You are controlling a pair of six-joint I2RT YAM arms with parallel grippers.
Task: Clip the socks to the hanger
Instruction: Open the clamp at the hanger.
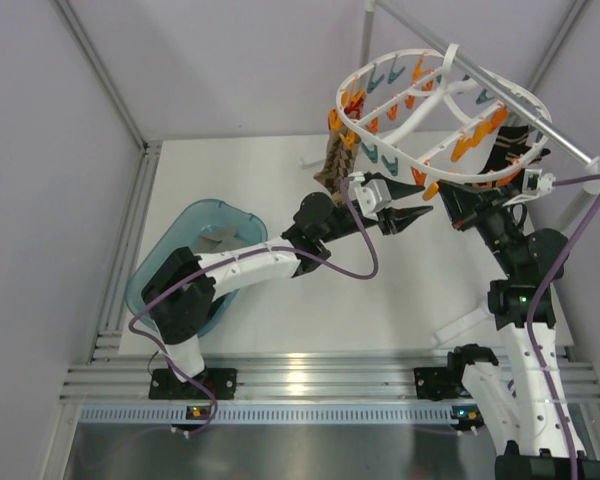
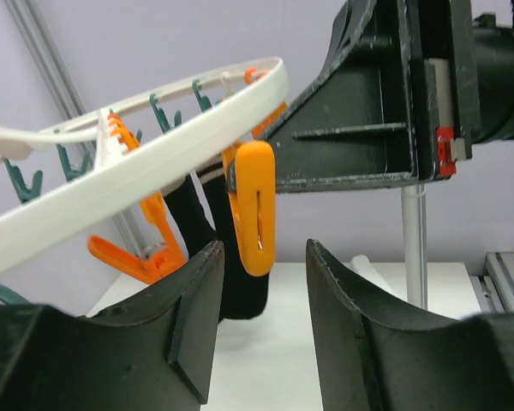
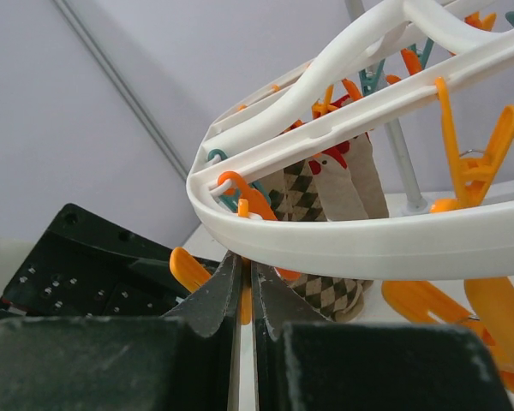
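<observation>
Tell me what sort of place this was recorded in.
Likely a robotics lab cell, not a home: plain grey panel walls, an aluminium rail frame edging a white table, and a peg hanger hung on a bare metal rod.

overhead view from behind; both wrist views close under the hanger

Hanger, peg: glossy smooth plastic; sock: matt cloth.
</observation>
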